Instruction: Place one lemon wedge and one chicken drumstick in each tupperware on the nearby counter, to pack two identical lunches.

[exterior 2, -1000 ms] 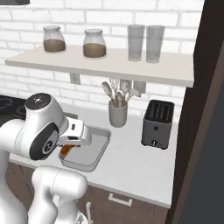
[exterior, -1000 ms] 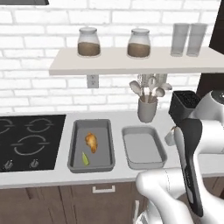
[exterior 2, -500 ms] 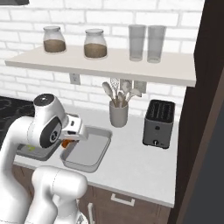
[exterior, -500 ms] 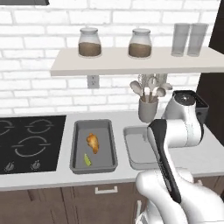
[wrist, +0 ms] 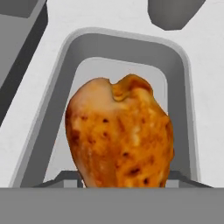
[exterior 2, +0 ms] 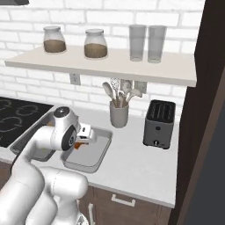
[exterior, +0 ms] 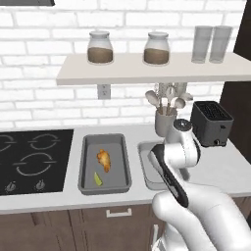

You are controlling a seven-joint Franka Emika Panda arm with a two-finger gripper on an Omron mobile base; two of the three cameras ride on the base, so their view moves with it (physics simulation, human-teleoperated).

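Darker tupperware (exterior: 86, 162) already holding drumstick (exterior: 104, 160) plus lemon wedge (exterior: 98, 179). Gripper (exterior 2: 84, 139) gripping second drumstick (wrist: 120, 135), hovering above lighter tupperware (wrist: 177, 74); second wedge remaining.

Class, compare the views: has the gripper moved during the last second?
Yes. In the right base view the gripper, carrying a chicken drumstick, has moved toward the utensil holder, over the lighter tupperware.

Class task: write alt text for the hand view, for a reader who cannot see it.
A glossy orange-brown chicken drumstick, held in the gripper, hangs close to the camera above the lighter grey tupperware, which looks empty. Pale counter surrounds the tray, with the darker tupperware's corner at upper left.
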